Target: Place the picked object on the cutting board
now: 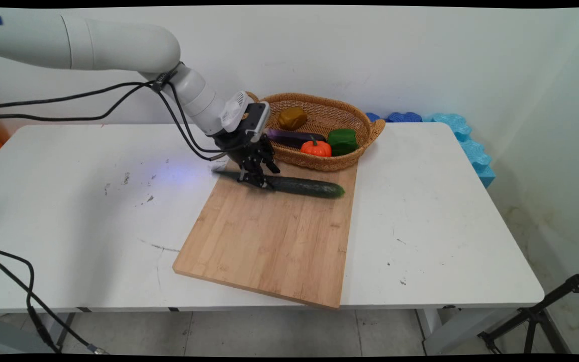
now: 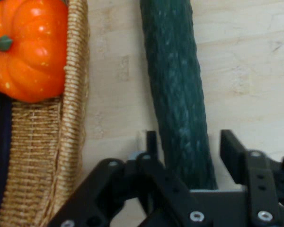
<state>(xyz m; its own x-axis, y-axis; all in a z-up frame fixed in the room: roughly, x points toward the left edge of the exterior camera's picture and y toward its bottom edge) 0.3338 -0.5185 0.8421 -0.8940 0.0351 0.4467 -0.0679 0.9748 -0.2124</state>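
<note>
A long dark green cucumber [image 1: 304, 187] lies across the far part of a wooden cutting board [image 1: 269, 241]. My gripper [image 1: 257, 180] is down over the cucumber's left end. In the hand view the cucumber [image 2: 175, 94] runs up between my two fingers, and the gripper [image 2: 190, 139] is open. The left fingertip [image 2: 151, 139] stands close against the cucumber's side. A small gap separates the right fingertip [image 2: 231, 146] from it. Pale board [image 2: 241, 56] shows on both sides.
A woven basket [image 1: 319, 162] sits just behind the board, holding an orange toy pumpkin [image 1: 315, 148], a green pepper [image 1: 342, 141], a purple eggplant [image 1: 289, 136] and a brown potato [image 1: 292, 118]. Its rim [image 2: 75, 94] and the pumpkin [image 2: 31, 52] lie close on my left. Blue foam pieces [image 1: 470, 146] line the far right corner.
</note>
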